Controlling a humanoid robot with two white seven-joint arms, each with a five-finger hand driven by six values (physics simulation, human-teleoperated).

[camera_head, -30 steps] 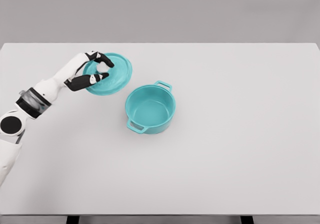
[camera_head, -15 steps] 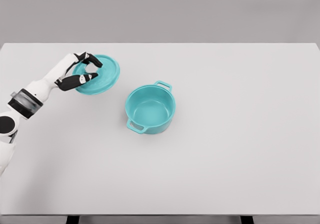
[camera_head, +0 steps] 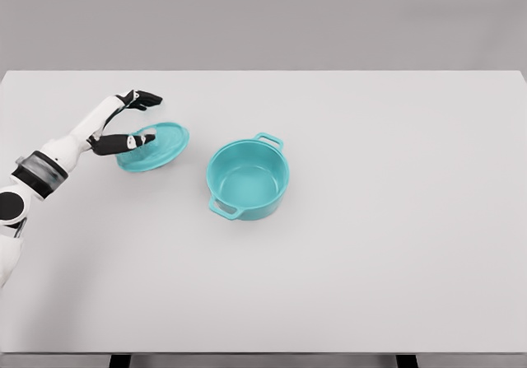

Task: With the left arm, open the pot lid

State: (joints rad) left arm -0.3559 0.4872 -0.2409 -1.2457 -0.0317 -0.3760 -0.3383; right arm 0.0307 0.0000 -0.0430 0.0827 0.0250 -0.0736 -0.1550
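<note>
In the air beside round pot (camera_head: 248,179): domed lid (camera_head: 156,146).

A teal pot (camera_head: 248,179) is standing open near the middle of the white table (camera_head: 395,244), with one handle pointing to the far right and the other to the near left. Its inside is showing empty. The teal lid (camera_head: 156,146) is in the air above the table to the left of the pot, apart from it, and it is looking a little tilted. The left hand (camera_head: 125,123) is reaching in from the left side, its fingers spread: the upper ones are pointing above the lid, and a dark finger (camera_head: 123,142) is lying across the lid's left edge.
</note>
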